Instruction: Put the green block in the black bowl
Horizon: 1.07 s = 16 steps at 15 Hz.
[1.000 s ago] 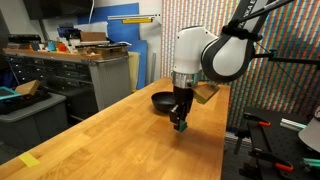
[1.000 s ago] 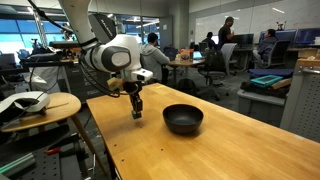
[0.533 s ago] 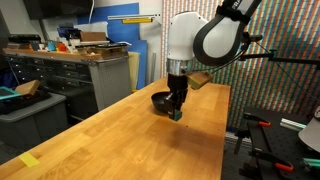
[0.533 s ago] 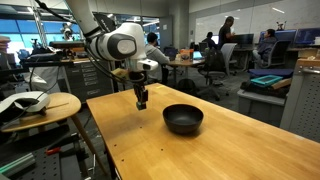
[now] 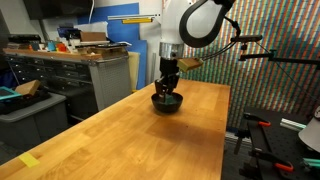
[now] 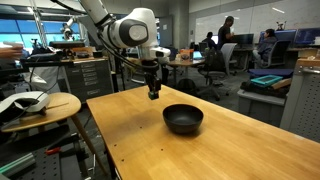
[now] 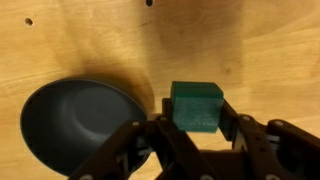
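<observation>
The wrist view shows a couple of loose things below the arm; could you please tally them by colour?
Green: 1, the green block
Black: 1, the black bowl
Total: 2

Airborne green block [image 7: 196, 106] near black bowl [image 7: 75, 125]

Exterior views: no text legible; background too small and blurred.
Wrist view: no text or numbers legible.
</observation>
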Tool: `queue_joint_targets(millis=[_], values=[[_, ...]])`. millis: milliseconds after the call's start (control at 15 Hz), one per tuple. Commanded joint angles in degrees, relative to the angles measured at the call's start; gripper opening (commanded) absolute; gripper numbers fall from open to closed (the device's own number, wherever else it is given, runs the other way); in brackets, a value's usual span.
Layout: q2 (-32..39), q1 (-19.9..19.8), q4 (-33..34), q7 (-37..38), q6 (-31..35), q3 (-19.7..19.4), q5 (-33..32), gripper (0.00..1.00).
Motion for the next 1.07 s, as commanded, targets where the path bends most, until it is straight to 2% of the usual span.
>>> queue_joint_targets(millis=[0, 467, 1000], values=[[1.77, -2.38, 3.91, -1.72, -1.20, -0.37, -0.43, 0.22], [5.63, -5.16, 8.03, -2.23, -0.15, -2.44, -0.65, 0.22], [13.67, -6.84, 13.20, -3.78, 2.12, -4.29, -0.44, 0.22]])
